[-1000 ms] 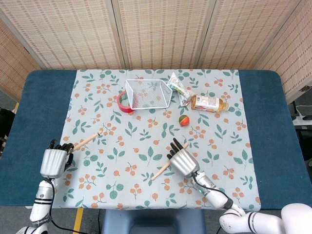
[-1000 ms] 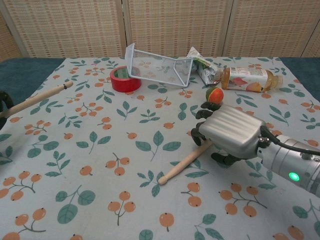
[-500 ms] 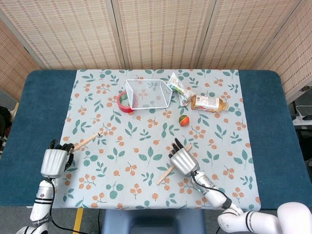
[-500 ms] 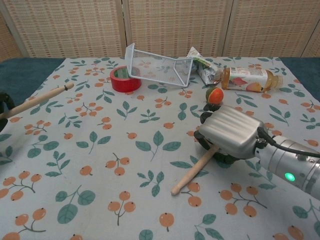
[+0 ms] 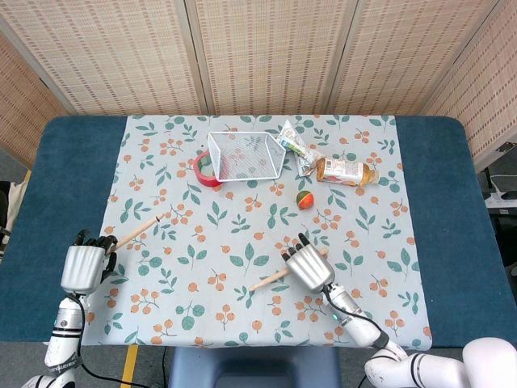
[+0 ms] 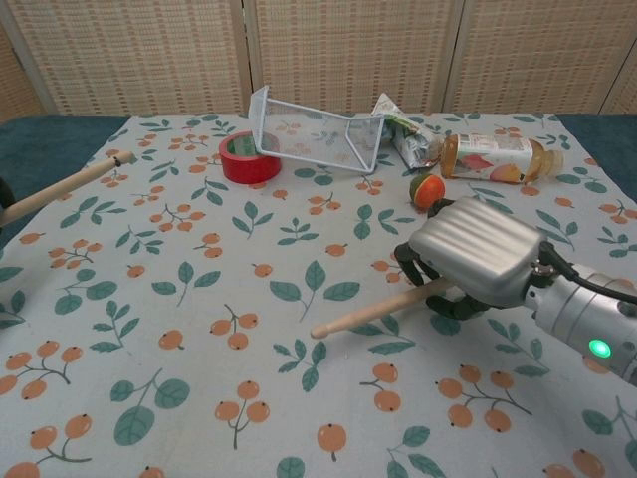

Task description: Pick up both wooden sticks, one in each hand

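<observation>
**Sticks in both hands, right one just lifted**

Bench carries a leaf-and-berry printed cloth over blue. At the far side lie a tipped wire basket, a red tape roll touching it, a snack packet, a bottle on its side and a small round fruit.

Right robot hand is closed around the thick end of the right stick, its fingers curled under the shaft. A second ago that stick lay flat on the cloth under the hand; half a second ago it had swung, tip still down. Now, in the chest view, the shaft stands out level toward the robot's left and a faint shadow runs below it, so it seems to be off the cloth. The hand also sits slightly nearer the robot and further right than before.

Left robot hand is closed on the butt of the left stick, which points up and away over the cloth's near-left part. Compared with a second ago, the hand has moved only slightly toward the bench's left edge, and the stick's tip shows higher in the chest view.

Judged from this, both grasps are made and the task looks nearly complete; what remains is likely raising both sticks clear and keeping them steady. The right grip, close to one end, could let the stick droop or swivel.
</observation>
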You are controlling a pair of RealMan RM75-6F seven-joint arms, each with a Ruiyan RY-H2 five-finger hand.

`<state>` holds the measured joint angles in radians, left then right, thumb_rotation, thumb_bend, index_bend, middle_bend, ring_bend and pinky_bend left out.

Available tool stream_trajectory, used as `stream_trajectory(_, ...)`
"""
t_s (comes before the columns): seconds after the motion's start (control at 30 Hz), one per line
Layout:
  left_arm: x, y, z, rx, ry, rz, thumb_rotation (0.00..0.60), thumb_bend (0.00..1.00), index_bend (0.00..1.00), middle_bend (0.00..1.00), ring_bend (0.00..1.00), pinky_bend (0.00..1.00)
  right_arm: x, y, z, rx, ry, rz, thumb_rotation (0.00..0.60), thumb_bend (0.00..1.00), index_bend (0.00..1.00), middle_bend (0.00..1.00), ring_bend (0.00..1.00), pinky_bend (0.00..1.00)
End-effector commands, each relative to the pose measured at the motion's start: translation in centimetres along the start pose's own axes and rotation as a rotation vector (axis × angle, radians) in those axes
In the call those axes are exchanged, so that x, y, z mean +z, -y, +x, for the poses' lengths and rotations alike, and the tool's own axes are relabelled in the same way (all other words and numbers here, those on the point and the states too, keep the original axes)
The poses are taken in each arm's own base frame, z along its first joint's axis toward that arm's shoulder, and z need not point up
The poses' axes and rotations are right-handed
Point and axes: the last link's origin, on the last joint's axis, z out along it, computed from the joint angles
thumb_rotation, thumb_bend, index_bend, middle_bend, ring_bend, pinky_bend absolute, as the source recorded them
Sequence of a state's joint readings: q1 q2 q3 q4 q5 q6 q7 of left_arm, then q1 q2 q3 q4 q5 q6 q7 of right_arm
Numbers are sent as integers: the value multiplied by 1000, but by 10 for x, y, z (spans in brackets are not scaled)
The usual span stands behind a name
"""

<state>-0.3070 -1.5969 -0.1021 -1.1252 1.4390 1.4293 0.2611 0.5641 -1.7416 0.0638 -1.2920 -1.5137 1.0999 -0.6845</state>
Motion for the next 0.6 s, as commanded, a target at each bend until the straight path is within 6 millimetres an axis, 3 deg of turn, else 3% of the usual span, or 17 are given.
stream_trajectory(0.03,0,1,1,-4,-2,3,600,617,845,912,589,273,-4,-5,5,61,-19,-27,600,302,1000,831,568,268)
stream_trajectory(0.23,-2,7,11,-111,18,27,600,616,847,913,597,274,-2,-14,24,297,-86,-93,600,302,1000,836,570,277)
stream_trajectory(0.4,-12,-22,13,-220,61,-35,600,617,848,913,598,275,13,-1,34,372,-151,-81,600,302,1000,840,570,277)
stream_trajectory(0.6,-4,-57,32,-308,47,-101,600,617,848,913,598,277,43,22,57,545,-206,-81,600,302,1000,840,570,277)
